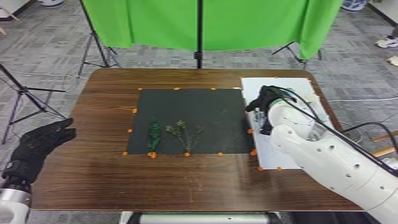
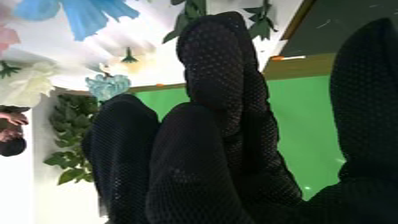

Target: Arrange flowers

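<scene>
From my station, I saw the brown worktop spread across the head view, with a green curtain hanging beyond its far edge. On the worktop lay a black mat, and just beside it on the right was a white sheet.

My left hand was at the worktop's left edge, its fingers extended and loosely spread, with nothing held that I could see. My right hand was over the white sheet; up close, its fingers were curled, nearly closed, the thumb well apart, and I could make out nothing gripped.

In the right wrist view I had leafy foliage, a blue flower, a cream flower, a pink flower and a small pale-teal flower near the fingertips. On the mat's near half lay a dense green sprig and, beside it, thin branching stems. Orange tape dotted the mat's borders.
</scene>
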Controlling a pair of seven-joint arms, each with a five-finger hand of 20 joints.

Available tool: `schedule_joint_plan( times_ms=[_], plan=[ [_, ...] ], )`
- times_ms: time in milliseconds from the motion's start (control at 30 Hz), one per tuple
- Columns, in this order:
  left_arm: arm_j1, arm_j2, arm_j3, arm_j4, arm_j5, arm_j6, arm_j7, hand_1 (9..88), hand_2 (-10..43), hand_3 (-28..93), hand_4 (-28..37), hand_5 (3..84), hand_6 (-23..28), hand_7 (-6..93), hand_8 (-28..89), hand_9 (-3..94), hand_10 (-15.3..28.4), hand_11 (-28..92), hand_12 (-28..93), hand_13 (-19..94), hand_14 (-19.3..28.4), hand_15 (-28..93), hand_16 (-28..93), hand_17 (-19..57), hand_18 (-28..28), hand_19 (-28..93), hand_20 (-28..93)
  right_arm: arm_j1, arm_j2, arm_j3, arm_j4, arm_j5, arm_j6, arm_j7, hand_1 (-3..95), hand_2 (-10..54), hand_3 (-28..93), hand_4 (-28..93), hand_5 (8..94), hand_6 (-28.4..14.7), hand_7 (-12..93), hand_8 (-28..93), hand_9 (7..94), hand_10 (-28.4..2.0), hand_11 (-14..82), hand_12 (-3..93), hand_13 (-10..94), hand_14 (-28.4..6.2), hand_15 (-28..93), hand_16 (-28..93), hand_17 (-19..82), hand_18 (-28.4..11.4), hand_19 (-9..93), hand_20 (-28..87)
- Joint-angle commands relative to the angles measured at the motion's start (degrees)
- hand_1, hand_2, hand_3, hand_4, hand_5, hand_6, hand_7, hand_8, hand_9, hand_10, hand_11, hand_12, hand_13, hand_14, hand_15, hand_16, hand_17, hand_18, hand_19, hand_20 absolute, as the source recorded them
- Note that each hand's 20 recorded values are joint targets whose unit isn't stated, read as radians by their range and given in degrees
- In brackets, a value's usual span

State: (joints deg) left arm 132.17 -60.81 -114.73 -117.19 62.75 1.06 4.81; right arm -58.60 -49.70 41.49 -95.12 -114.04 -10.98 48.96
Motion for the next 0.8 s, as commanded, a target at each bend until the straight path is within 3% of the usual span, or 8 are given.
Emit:
schedule_joint_plan(
  times_ms=[33, 700, 800],
  plan=[
    [0.9, -0.39, -0.19, 0.02, 0.27, -0.72, -0.55, 29.0, 2.4, 65, -21.9, 47.6, 5.8, 9.2, -6, 47.9, 15.0, 16, 9, 39, 18.2, 16, -3, 8.5, 14.9, 19, 17, -0.8, 1.1, 1.0, -1.1, -0.6, -0.4, 0.4, 29.7, -9.5, 59, -12, 77.8, -6.3, 14, -7, 90.3, -11.2, 52.4, 28.4, 94, -0.9, 76, 23, 74, -15.1, 93, 66],
    [-0.2, -0.02, 0.55, 0.53, 0.34, -1.36, -0.95, 28.9, 2.3, 65, -21.9, 47.7, 5.8, 9.3, -6, 47.9, 15.0, 16, 9, 39, 18.3, 16, -3, 8.4, 14.9, 19, 17, -2.6, -0.6, -0.9, 1.3, -0.9, -2.0, 1.1, 29.7, -9.5, 58, -12, 80.5, -6.8, 16, -6, 90.8, -11.4, 51.6, 27.8, 94, -0.4, 75, 22, 75, -14.1, 93, 64],
    [-0.3, -0.21, 0.61, 0.6, 0.33, -1.18, -0.7, 28.9, 2.3, 65, -21.9, 47.7, 5.8, 9.3, -6, 47.9, 15.0, 16, 9, 39, 18.2, 16, -3, 8.5, 14.9, 19, 17, -2.3, -0.7, -2.3, 1.9, -1.7, -1.3, 0.4, 33.9, -9.5, 57, -13, 81.2, -6.2, 20, -5, 90.8, -11.3, 51.5, 27.7, 94, -0.2, 75, 22, 75, -14.0, 93, 63]
  ],
)
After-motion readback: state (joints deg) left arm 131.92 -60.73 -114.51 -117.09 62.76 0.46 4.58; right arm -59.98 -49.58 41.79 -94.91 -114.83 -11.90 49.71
